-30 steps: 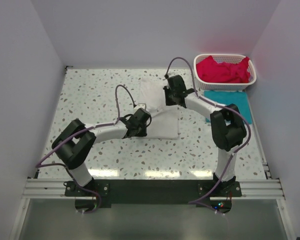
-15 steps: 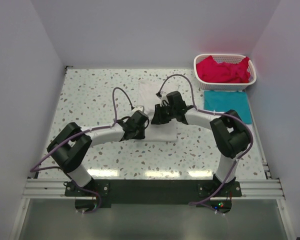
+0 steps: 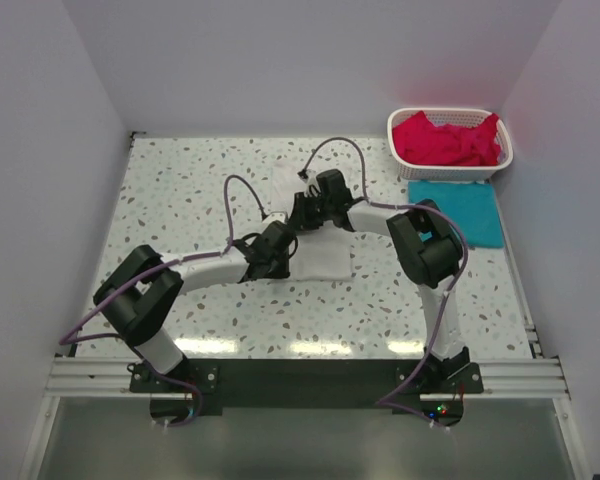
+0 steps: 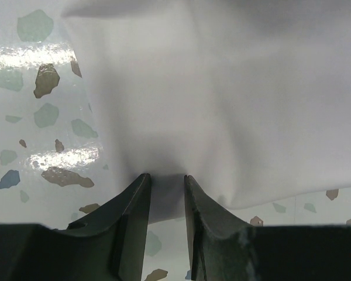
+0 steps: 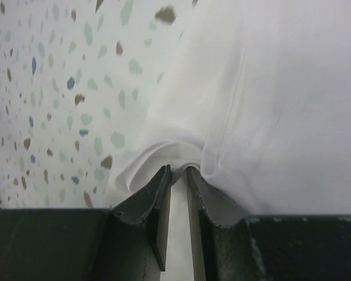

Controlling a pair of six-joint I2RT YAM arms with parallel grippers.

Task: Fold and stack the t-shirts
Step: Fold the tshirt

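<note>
Two hands: the left hand and the right hand are both at the white t-shirt, close together at its left side.
Left hand: the left hand's fingers are standing nearly closed, resting on the white fabric by its near edge. Beyond the tips the cloth is spreading smoothly over the table.
Right hand: the right hand's fingers are narrowed to a thin gap and are parted at a rolled edge of the same shirt, where the cloth is meeting the speckled surface.
Arms: from above, the right arm is reaching across from its side to the shirt's far left part, while the left arm is reaching in to the near left part. The two hands are sitting just beside each other.
White shirt: it is lying near the middle of the table as a compact, partly folded patch, mostly hidden under the hands.
Teal t-shirt: it is lying flat at the right side of the table, well apart from the white one.
Red-pink t-shirts: they are sitting heaped in the white basket, which is standing at the far right corner, just beyond the teal one.
</note>
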